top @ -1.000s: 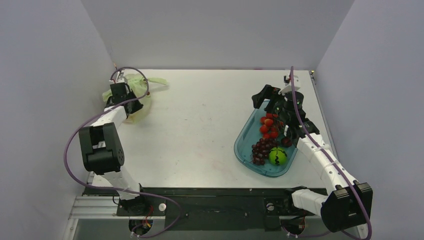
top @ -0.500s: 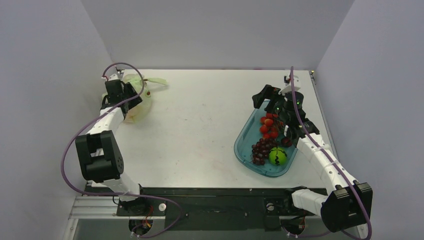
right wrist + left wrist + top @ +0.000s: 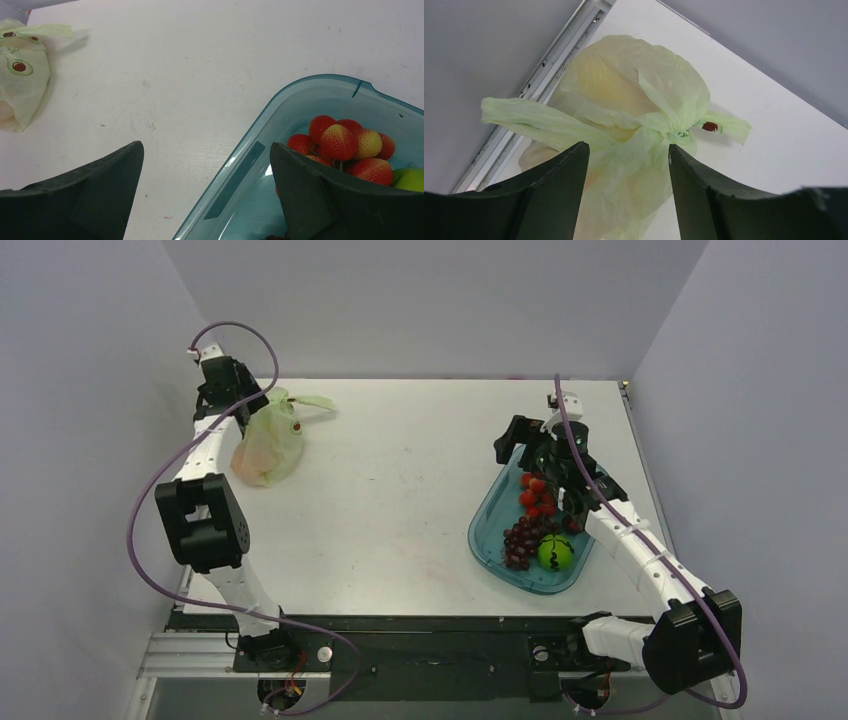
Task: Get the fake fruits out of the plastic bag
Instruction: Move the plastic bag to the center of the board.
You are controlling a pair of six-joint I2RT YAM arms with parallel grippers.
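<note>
The white table [image 3: 420,470] carries the plastic bag [image 3: 268,448] at its far-left corner and a blue tray [image 3: 480,540] at the right. The bag is drawn tall, its long axis near vertical: gathered neck uppermost, bulging bottom lowest, one loose handle [image 3: 315,400] pointing right. The left gripper [image 3: 629,147] is partly open near the neck film, directly above the load. The right gripper [image 3: 206,145], spread and empty, is held over the tray, well apart. The fake fruits [image 3: 256,455] still inside the bag are seen only as a warm tint.
</note>
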